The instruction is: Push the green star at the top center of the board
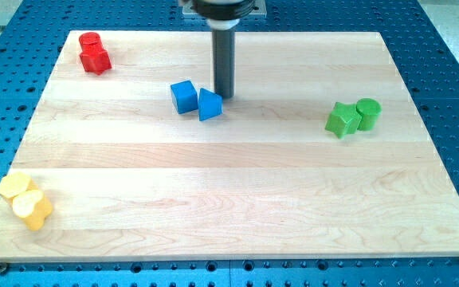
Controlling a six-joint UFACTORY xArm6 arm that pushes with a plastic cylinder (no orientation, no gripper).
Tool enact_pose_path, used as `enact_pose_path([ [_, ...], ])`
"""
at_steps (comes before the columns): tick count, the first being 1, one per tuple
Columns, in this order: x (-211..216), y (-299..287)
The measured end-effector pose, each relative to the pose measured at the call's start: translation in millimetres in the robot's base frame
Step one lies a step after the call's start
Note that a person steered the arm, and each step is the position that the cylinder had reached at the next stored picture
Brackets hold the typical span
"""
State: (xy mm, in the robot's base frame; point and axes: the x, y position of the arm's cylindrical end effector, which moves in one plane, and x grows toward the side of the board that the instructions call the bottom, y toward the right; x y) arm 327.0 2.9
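Green star (341,119), your target, sat far right against the green cylinder (368,113); scanning from the left you saw yellow blocks (25,199), red blocks (95,53), blue blocks (196,100), then my tip (225,96), jawless, just beside them, probably because no push had begun.

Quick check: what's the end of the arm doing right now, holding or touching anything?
No gripper: my tip holds nothing and sits just to the view's right of the blue triangular block, far from the green star block.
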Motion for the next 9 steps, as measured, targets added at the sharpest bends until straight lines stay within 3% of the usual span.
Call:
enact_pose_path([
  [1, -1.2, -59.9],
  [2, 37.6, -67.9],
  [3, 58.9, -20.8],
  [4, 1.4, -16.0],
  [5, -7.1, -34.6],
  [6, 26.4, -107.7],
  [8, 102.3, -56.9],
  [9, 131.6, -151.0],
])
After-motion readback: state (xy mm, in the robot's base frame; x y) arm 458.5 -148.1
